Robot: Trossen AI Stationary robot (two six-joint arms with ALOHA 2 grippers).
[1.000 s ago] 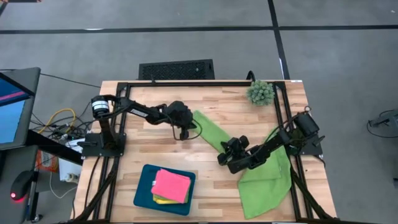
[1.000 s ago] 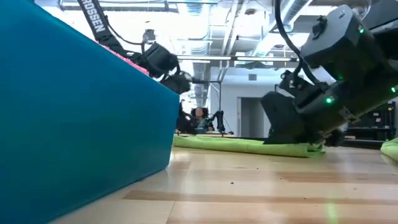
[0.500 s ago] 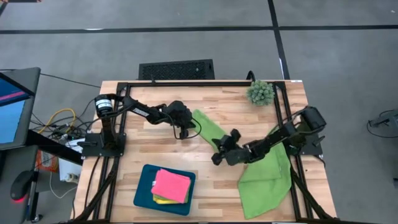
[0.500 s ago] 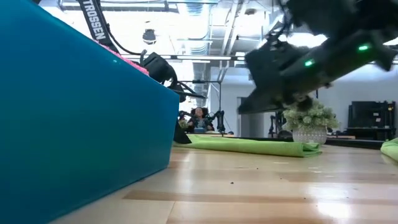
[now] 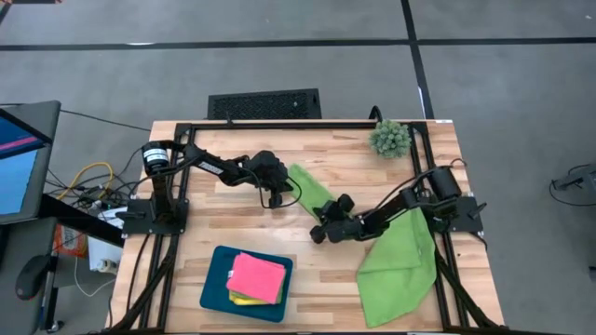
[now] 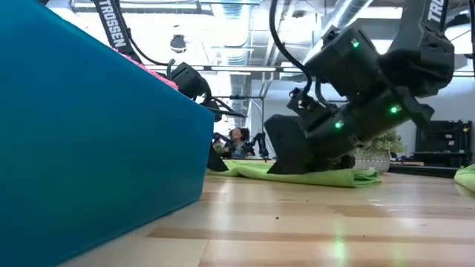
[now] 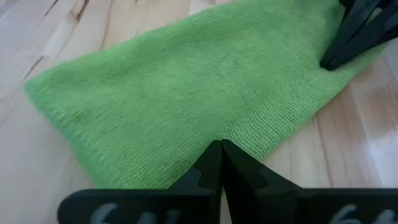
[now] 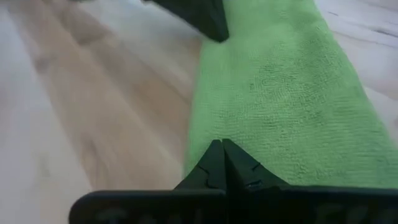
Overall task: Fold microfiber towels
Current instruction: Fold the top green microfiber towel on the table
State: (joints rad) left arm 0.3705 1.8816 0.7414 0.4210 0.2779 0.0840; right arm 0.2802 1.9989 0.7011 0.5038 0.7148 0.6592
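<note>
A lime green towel [image 5: 312, 191], folded into a long strip, lies flat at the table's middle; it also shows in the low view [image 6: 334, 176]. My left gripper [image 5: 279, 198] is shut at the strip's left long edge [image 7: 186, 158]. My right gripper [image 5: 318, 234] is shut at the strip's left long edge and stands low on it in the low view [image 6: 286, 165]. A second green towel [image 5: 400, 270] lies spread at the near right, under my right arm. My left gripper has its shut fingertips [image 7: 211, 163] on the strip's long edge [image 7: 249, 143], coming from the table's left and slanting down, across the strip. The towel lies flat on the table. My right gripper has its shut fingertips [image 8: 214, 158] on the strip's left long edge, slanting down from the table's right. The towel lies flat there; how many layers it has, I cannot tell.
A dark teal tray [image 5: 212, 284] at the near left holds a folded pink towel [image 5: 257, 276] on a yellow one [image 5: 244, 300]; its wall fills the left of the low view [image 6: 96, 148]. A small spiky plant [image 5: 391, 138] stands at the far right.
My right gripper has risen off the strip's near end, gone toward the table's left, and come down again on the strip's left long edge. The strip stays flat in its place.
</note>
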